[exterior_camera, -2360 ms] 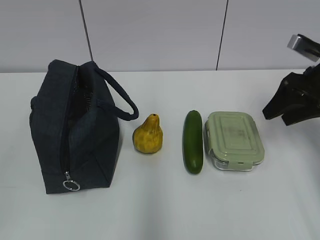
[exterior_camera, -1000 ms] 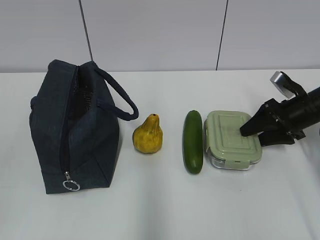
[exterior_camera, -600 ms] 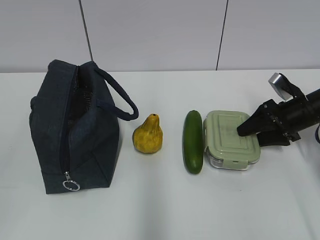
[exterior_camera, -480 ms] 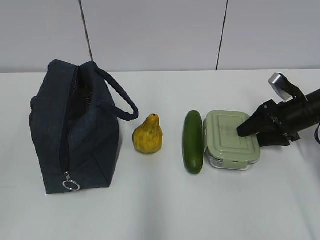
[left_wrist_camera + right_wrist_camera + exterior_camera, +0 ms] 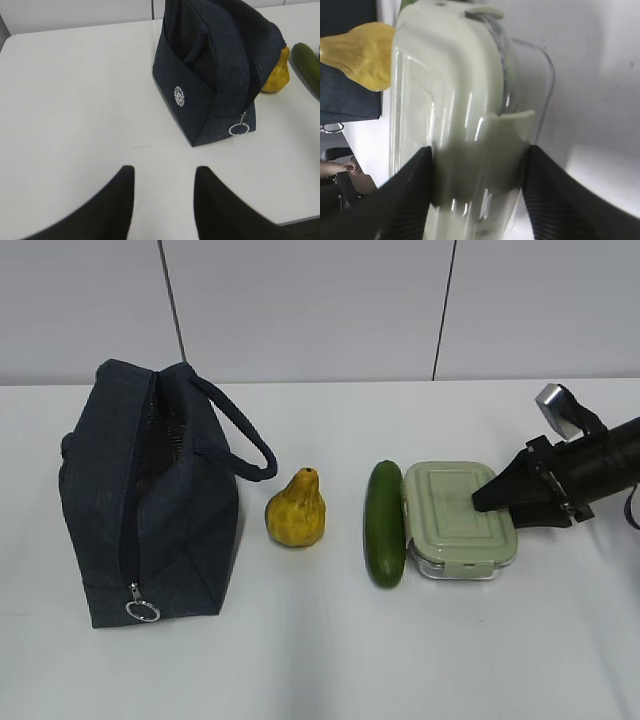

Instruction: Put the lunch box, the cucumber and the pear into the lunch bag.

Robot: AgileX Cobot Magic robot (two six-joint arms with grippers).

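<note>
R gripper (image 5: 487, 502) has closed in on the lunch box (image 5: 455, 512), fingers straddling its near end & nudging it against the cucumber (image 5: 385, 523) on the bench (image 5: 320, 660); lift looks next. L fingers (image 5: 122, 200) apart, empty.

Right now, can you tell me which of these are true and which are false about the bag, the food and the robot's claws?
1. The pear stands between the bag and the cucumber. True.
2. The lunch box is already inside the bag. False: it sits on the table beside the cucumber.
3. The right gripper is at the lunch box, one finger on each side. True.
4. The left gripper holds the bag's ring. False: it holds nothing.
5. The lunch box lid is off. False: it is on.
</note>
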